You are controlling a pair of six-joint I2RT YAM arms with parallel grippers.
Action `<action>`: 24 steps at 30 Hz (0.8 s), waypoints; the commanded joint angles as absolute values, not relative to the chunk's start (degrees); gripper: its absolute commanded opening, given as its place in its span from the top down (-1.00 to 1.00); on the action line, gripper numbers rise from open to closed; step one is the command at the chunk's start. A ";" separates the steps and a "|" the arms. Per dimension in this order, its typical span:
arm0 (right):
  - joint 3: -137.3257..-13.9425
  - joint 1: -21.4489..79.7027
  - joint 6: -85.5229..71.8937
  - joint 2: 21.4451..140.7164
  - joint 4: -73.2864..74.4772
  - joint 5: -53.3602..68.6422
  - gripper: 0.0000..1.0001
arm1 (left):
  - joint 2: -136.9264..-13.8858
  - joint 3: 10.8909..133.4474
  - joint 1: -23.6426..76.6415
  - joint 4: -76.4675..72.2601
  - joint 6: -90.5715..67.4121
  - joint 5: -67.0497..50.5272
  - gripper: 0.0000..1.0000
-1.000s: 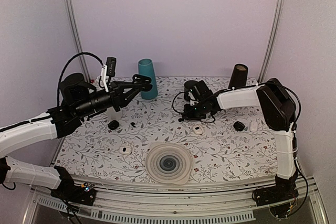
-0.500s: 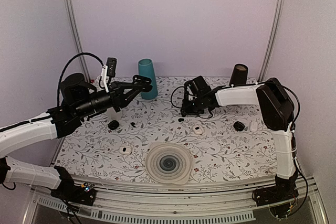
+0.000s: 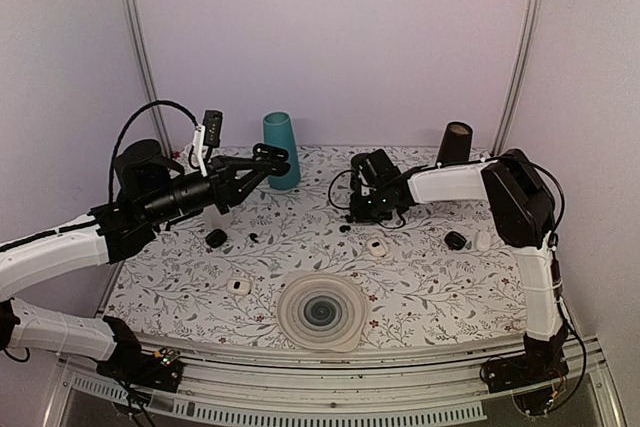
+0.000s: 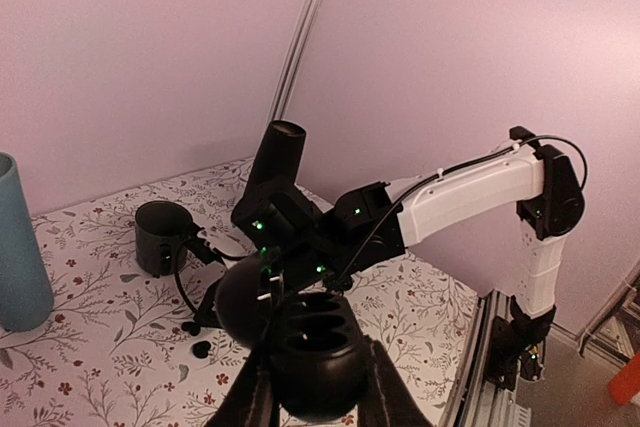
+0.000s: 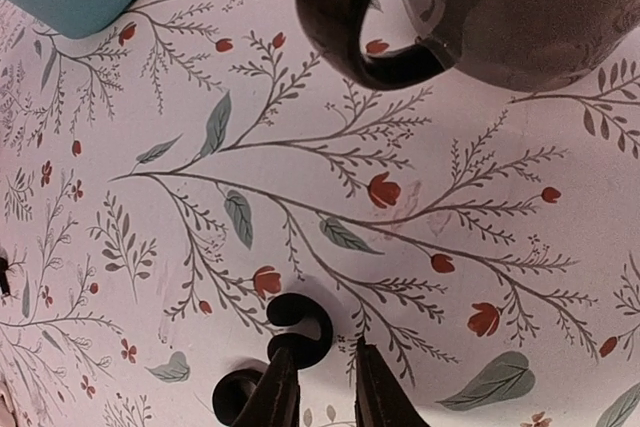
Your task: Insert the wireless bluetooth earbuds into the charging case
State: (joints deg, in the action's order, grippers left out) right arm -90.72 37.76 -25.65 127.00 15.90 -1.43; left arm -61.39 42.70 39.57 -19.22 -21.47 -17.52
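Right wrist view: my right gripper [image 5: 320, 392], tips slightly apart, sits over one earbud [image 5: 300, 322] on the table [image 5: 520, 247], nearside of the mug [image 5: 450, 17]. It looks tiny, light and slippery, so I'd pinch its rounded sides. My left gripper [image 4: 315, 392] clamps the charging case [image 4: 310, 347].

teal cup [image 3: 281, 150], dark mug [image 4: 160, 237], ringed plate [image 3: 295, 312]

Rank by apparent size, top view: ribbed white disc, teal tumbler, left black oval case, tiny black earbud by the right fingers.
Largest first:
ribbed white disc
teal tumbler
left black oval case
tiny black earbud
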 commanded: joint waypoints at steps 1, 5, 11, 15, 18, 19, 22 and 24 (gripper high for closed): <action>-92.91 37.40 -24.73 129.28 16.76 -1.75 0.60 | -60.21 43.33 38.76 -19.77 -21.27 -18.11 1.00; -93.75 37.39 -24.36 130.11 17.14 -1.32 0.68 | -60.12 43.16 38.76 -19.70 -21.27 -18.02 1.00; -93.79 37.44 -23.93 130.24 17.04 -0.40 0.68 | -60.16 43.15 38.76 -19.81 -21.18 -17.94 1.00; -94.41 37.52 -23.53 130.77 17.06 0.69 0.68 | -60.45 43.15 38.75 -19.95 -21.23 -18.15 1.00; -94.99 37.63 -23.31 131.26 17.06 1.32 0.67 | -60.47 43.15 38.75 -20.04 -21.31 -18.19 1.00; -95.16 37.70 -23.17 131.35 17.05 1.47 0.67 | -60.55 43.15 38.76 -20.04 -21.28 -18.22 1.00; -95.87 37.84 -23.04 131.68 17.31 1.72 0.67 | -60.51 43.16 38.75 -19.95 -21.25 -18.23 1.00; -96.26 37.79 -22.95 132.00 17.46 1.96 0.67 | -60.47 43.08 38.76 -19.94 -21.26 -18.20 1.00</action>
State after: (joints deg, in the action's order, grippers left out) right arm -94.50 37.82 -23.92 129.84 16.71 0.97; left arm -61.39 42.70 39.57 -19.20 -21.47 -17.54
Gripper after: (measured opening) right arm 0.167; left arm 0.222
